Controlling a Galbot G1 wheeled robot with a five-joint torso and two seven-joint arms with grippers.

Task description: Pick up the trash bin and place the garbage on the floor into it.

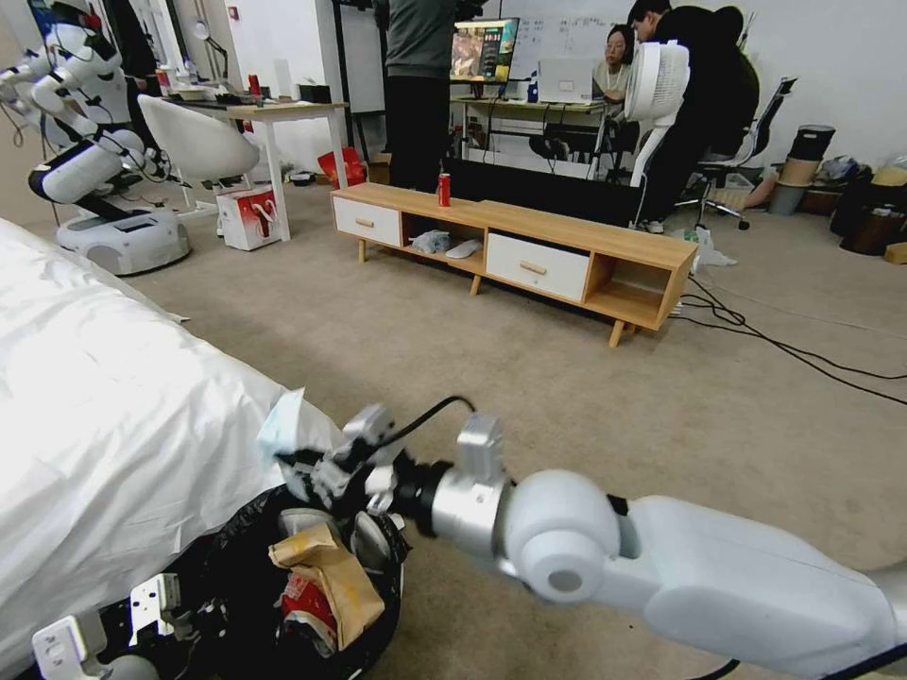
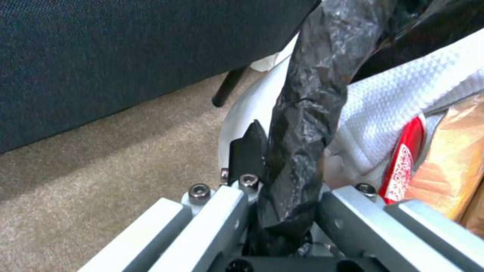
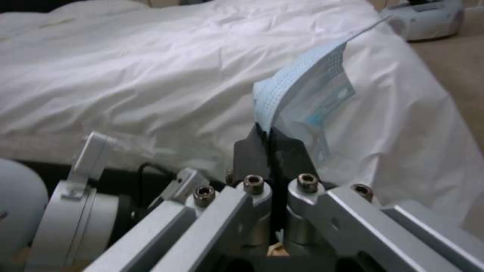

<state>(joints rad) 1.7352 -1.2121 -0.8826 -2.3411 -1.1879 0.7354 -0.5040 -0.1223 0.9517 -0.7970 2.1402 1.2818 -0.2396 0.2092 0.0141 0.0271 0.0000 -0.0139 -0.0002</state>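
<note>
The trash bin [image 1: 383, 543], pale grey with a black bag liner [image 1: 227, 557], hangs at the lower left beside the bed. My left gripper [image 2: 282, 162] is shut on its rim, pinching the black bag [image 2: 307, 105] against the bin wall [image 2: 242, 113]. Inside lie pieces of garbage: a tan cardboard piece [image 1: 331, 567], a red wrapper [image 1: 307, 600] and white tissue [image 2: 393, 102]. My right gripper [image 1: 295, 465] reaches across just above the bin's far rim, shut on a pale blue face mask [image 1: 281, 425]. In the right wrist view the mask [image 3: 307, 94] sticks up from the closed fingertips [image 3: 252, 147].
A bed with a white sheet [image 1: 113, 397] is close on the left. The beige carpet floor [image 1: 567, 397] stretches ahead to a low wooden cabinet [image 1: 529, 250] with a red can [image 1: 444, 189] on top. Black cables [image 1: 784, 349] cross the floor at the right. Another white robot [image 1: 104, 189] stands far left.
</note>
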